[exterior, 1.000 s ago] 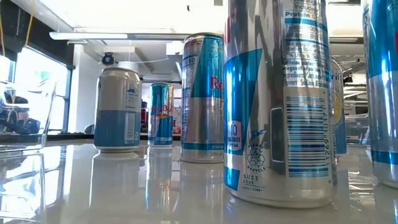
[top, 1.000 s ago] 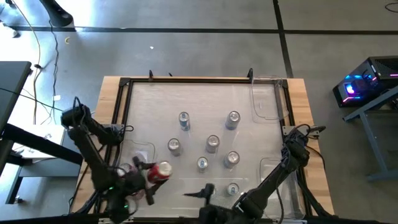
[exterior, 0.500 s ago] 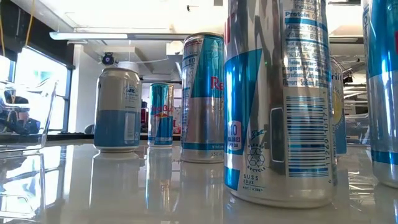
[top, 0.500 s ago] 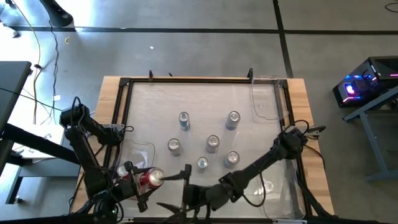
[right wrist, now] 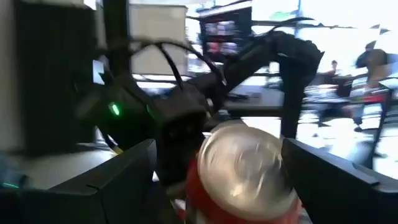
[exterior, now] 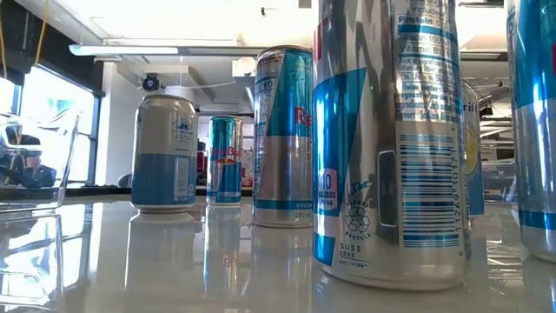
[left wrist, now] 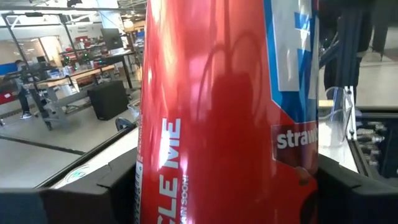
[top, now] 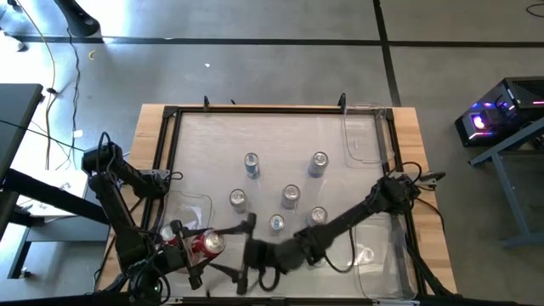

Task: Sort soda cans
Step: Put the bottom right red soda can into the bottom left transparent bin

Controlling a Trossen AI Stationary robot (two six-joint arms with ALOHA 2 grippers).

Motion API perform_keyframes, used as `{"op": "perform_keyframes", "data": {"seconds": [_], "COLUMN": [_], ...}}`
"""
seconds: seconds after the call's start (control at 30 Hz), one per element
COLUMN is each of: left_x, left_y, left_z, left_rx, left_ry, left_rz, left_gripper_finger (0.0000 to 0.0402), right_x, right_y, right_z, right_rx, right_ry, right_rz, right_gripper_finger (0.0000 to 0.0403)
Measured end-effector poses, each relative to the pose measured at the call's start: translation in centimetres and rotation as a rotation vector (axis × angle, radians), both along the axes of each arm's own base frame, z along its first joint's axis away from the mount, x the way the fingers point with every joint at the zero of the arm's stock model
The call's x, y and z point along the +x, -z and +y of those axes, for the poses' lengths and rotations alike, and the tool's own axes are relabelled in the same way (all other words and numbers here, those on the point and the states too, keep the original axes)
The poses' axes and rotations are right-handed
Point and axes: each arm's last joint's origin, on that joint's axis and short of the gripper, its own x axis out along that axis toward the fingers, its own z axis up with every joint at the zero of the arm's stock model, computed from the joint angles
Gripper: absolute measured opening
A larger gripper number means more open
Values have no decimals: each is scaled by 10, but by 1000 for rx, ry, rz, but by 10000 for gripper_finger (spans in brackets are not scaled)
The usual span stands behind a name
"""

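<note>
L gripper [top: 197,246] clamps red can [top: 206,244], held sideways over near-left table [top: 204,136] corner. R gripper [top: 242,252] jaws wide, empty, facing can top.

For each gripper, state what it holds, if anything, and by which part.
The left gripper holds a red soda can by its body, a finger on each side. The right gripper is open around the can's silver top, not yet gripping.

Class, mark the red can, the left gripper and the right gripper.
red can [top: 207,244], high view, on its red body.
left gripper [top: 189,245], high view, gripping the can.
right gripper [top: 241,251], high view, between its open fingertips.
</note>
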Motion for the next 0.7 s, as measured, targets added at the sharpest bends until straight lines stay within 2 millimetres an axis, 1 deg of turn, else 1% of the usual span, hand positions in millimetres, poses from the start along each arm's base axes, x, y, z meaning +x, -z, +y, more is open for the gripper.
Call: {"op": "perform_keyframes", "data": {"seconds": [0.1,0.17,0.3,0.43,0.5,0.57,0.7], "left_x": [0,0,0,1,1,1,0], "left_y": [0,0,0,0,0,0,0], "left_z": [0,0,0,0,0,0,0], "left_rx": [-9,-9,-9,-7,-5,-4,-11], "left_ry": [1,2,1,9,11,9,3], "left_rz": [-5,-4,-2,10,11,9,-3], "left_gripper_finger": [291,291,291,291,291,291,291], "right_x": [8,10,10,4,3,5,10], "right_y": [-2,-2,0,2,3,4,5], "right_z": [-14,-18,-18,-9,-7,-9,-19], "right_rx": [64,65,4,-75,-95,-69,9], "right_ry": [-74,-87,-54,71,82,63,-2], "right_rz": [2,6,15,30,38,40,64], "right_gripper_finger": [344,344,344,344,344,344,344]}}
